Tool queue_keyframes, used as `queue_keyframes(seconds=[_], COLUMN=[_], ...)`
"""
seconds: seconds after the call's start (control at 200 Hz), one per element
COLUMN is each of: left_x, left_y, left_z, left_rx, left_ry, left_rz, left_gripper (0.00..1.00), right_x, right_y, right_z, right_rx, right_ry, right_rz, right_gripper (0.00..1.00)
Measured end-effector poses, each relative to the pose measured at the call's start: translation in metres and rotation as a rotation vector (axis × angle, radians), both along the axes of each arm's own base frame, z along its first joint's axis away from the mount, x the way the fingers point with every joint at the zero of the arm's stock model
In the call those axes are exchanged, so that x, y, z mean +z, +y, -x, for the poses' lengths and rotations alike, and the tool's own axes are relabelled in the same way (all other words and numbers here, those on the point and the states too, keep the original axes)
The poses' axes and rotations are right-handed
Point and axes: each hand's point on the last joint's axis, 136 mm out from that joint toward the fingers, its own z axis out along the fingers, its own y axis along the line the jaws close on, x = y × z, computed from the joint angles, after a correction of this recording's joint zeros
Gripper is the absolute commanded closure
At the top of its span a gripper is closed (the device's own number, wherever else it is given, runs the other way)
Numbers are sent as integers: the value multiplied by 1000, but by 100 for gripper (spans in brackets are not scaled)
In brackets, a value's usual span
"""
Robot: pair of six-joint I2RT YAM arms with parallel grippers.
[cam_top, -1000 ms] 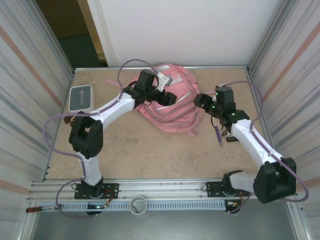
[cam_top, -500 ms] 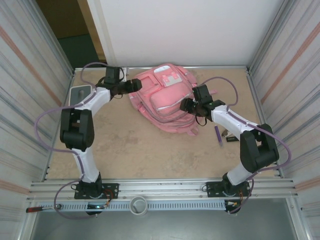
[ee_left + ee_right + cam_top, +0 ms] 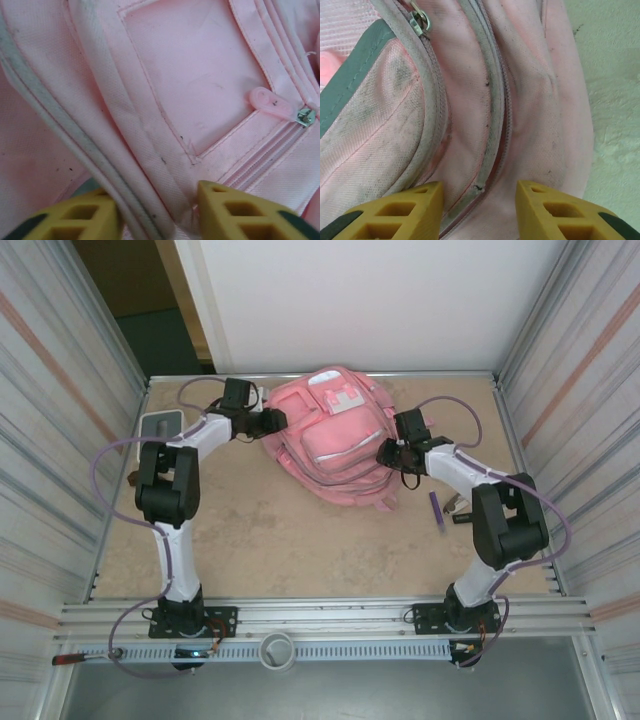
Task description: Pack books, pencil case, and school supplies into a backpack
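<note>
I am straddling the large soft pink backpack (image 3: 335, 445), which is lying toward the far wall. My left gripper (image 3: 272, 421) is on its left edge and my right gripper (image 3: 388, 453) on its right. Both jaws are standing part-open over seam folds, and I cannot tell whether they are biting. I am risking thin fabric slipping out, or dragging the whole bag. The slim purplish pen (image 3: 437, 510) and short black piece (image 3: 462, 519) are lying to the right, nearer. The zips look shut, barring entry.
</note>
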Motion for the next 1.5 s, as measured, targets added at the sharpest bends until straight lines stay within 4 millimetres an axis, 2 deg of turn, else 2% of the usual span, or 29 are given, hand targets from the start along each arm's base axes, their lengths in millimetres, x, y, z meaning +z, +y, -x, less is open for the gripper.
queue_keyframes(seconds=[0.115, 0.175, 0.316, 0.451, 0.551, 0.691, 0.756, 0.812, 0.922, 0.972, 1.032, 1.157, 1.232, 1.363, 1.438, 1.503], left_x=[-11, -15, -15, -13, -14, -19, -22, -22, -21, -21, -21, -16, -2, 38, 55, 61], left_y=[-1, -1, 3, 3, -10, -36, -51, -67, -88, -89, -87, -83, -79, -57, -32, -8], left_z=[7, 15, 38, 72, 100, 139, 156, 167, 181, 182, 181, 179, 179, 176, 171, 166], left_rx=[-3, 0, 14, 24, 8, -42, -90, -135, -194, -196, -190, -178, -177, -138, -89, -30], left_ry=[-7, -6, -12, 1, 10, 30, 42, 44, 38, 38, 36, 22, -20, -159, -228, -249], left_rz=[21, 31, 50, 46, 40, 51, 50, 48, 49, 48, 44, 38, 26, -30, -67, -89], left_gripper=[84, 87, 88, 88, 87, 86, 87, 89, 95, 95, 94, 79, 65, 51, 45, 38], right_x=[-4, -4, -5, -4, 1, 12, 23, 33, 45, 49, 49, 58, 69, 74, 65, 51], right_y=[-2, -1, 3, 16, 30, 55, 65, 71, 76, 72, 64, 46, 39, 35, 40, 47], right_z=[-12, -22, -50, -88, -122, -168, -181, -184, -170, -156, -130, -73, -49, -13, 7, 23], right_rx=[4, 10, 20, 33, 56, 99, 124, 140, 179, 182, 194, 215, 218, 238, 266, 298], right_ry=[12, 13, 21, 7, -21, -73, -103, -119, -119, -110, -83, -56, -77, -104, -93, -70], right_rz=[29, 38, 56, 55, 36, -17, -28, -24, 27, 62, 100, 142, 147, 143, 136, 126], right_gripper=[63, 63, 63, 64, 62, 57, 52, 49, 42, 39, 37, 34, 33, 31, 31, 30])
